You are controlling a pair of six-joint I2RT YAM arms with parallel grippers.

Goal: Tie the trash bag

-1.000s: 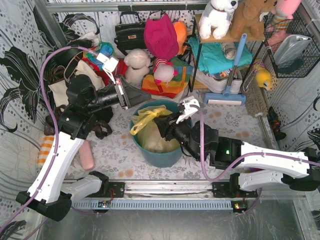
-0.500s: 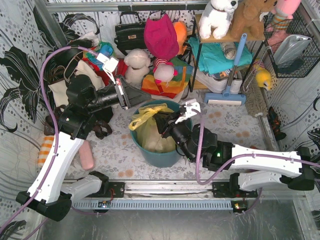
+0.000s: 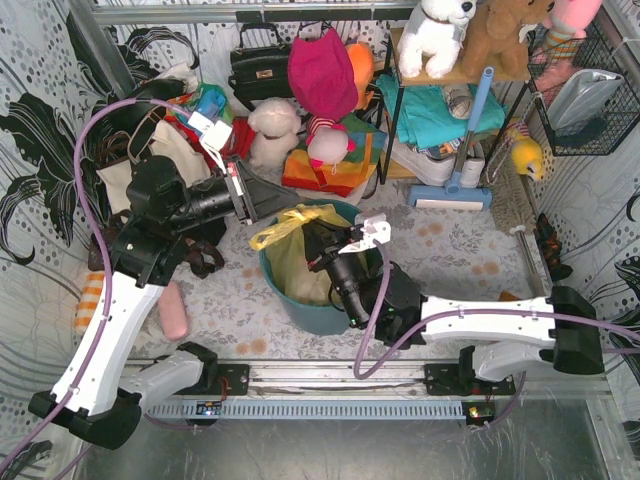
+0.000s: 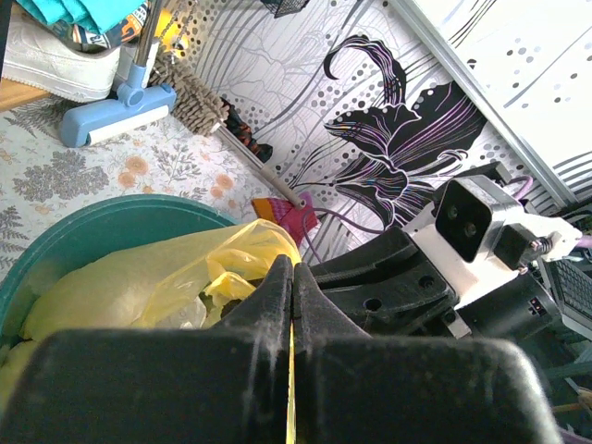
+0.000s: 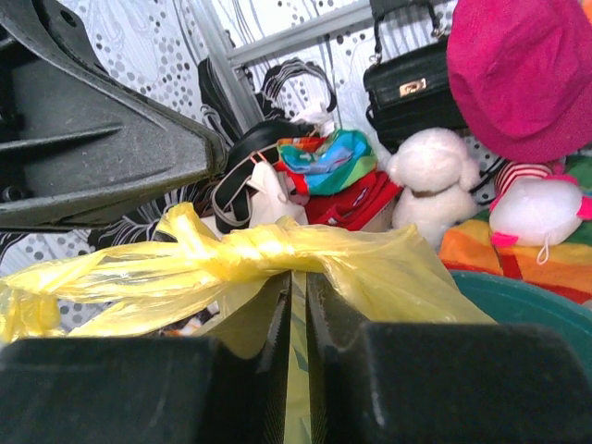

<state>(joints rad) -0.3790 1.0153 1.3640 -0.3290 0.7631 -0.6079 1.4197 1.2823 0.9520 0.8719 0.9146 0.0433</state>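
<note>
The trash bag (image 3: 295, 222) is thin yellow plastic lining the round teal bin (image 3: 310, 312); its gathered top forms a twisted knot (image 5: 248, 248). My left gripper (image 3: 281, 211) reaches in from the left and is shut, with nothing between its fingers (image 4: 277, 296). The bag (image 4: 148, 277) bulges just beyond its tips. My right gripper (image 3: 313, 241) leans over the bin from the right. Its jaws stand almost together just under the knot, with yellow plastic between them (image 5: 298, 314). The bag's contents are hidden.
Behind the bin lie plush toys (image 3: 272, 128), a black handbag (image 3: 258, 68), bright clothes and a shelf rack (image 3: 440, 100) with a blue brush (image 3: 450, 190) at its foot. A cream tote (image 3: 165, 150) and a pink object (image 3: 175, 312) lie at the left.
My right arm has swung left over the bin and its jaws have closed onto the bag's top. The left gripper has barely moved.
</note>
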